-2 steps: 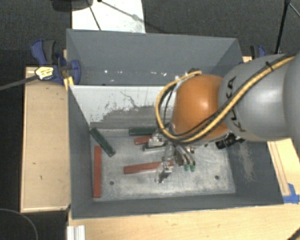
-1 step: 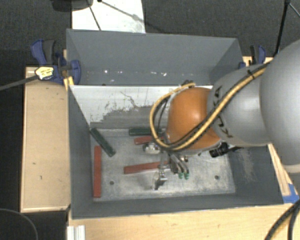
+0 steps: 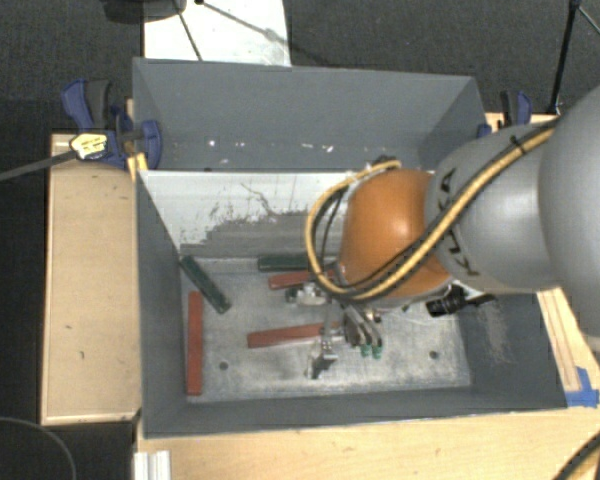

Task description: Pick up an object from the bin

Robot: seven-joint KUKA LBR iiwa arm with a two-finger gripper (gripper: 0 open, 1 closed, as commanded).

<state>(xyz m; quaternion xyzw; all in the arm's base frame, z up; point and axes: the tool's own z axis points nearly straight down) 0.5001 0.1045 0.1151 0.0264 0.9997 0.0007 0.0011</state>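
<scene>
The hand (image 3: 345, 346) is low in the bin (image 3: 310, 118), by the right end of a red bar (image 3: 280, 338) lying mid-floor, toward the front wall. Whether it is apart or together I cannot tell. Nothing looks lifted; grasp and raise seem left to do.

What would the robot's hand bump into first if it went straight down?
Probably the right end of the reddish-brown stick; the hand hangs right by it. Depth is unclear, so maybe bare bin floor.

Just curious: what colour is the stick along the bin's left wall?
The stick is reddish brown; camera view.
</scene>
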